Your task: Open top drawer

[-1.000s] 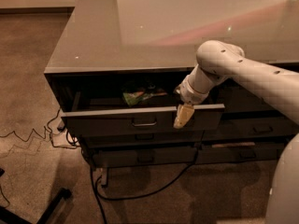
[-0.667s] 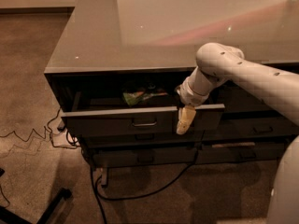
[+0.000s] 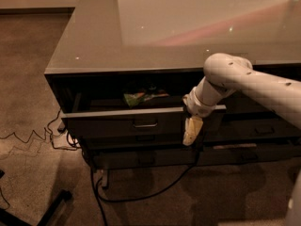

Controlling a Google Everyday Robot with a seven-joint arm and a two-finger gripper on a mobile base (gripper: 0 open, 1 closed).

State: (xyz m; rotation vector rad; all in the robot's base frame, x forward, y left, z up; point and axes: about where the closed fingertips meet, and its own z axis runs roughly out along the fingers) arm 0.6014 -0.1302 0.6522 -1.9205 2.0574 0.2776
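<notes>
The top drawer (image 3: 113, 124) is a wide dark grey drawer with a small metal pull (image 3: 145, 124) at its centre. It stands partly pulled out from under the glossy counter top (image 3: 155, 32). A green packet (image 3: 136, 97) lies inside it. My gripper (image 3: 192, 132) hangs on the white arm (image 3: 235, 79) in front of the drawer's right end, pointing down, just below the drawer's top edge.
Two lower grey drawers (image 3: 141, 147) sit shut beneath it. More drawers (image 3: 263, 131) stand to the right behind my arm. Black cables (image 3: 141, 192) and a thin wire (image 3: 28, 138) trail over the carpet. A dark leg (image 3: 47, 211) crosses the bottom left.
My gripper has shifted slightly lower and to the right along the drawer front. The drawer stands about as far out as before.
</notes>
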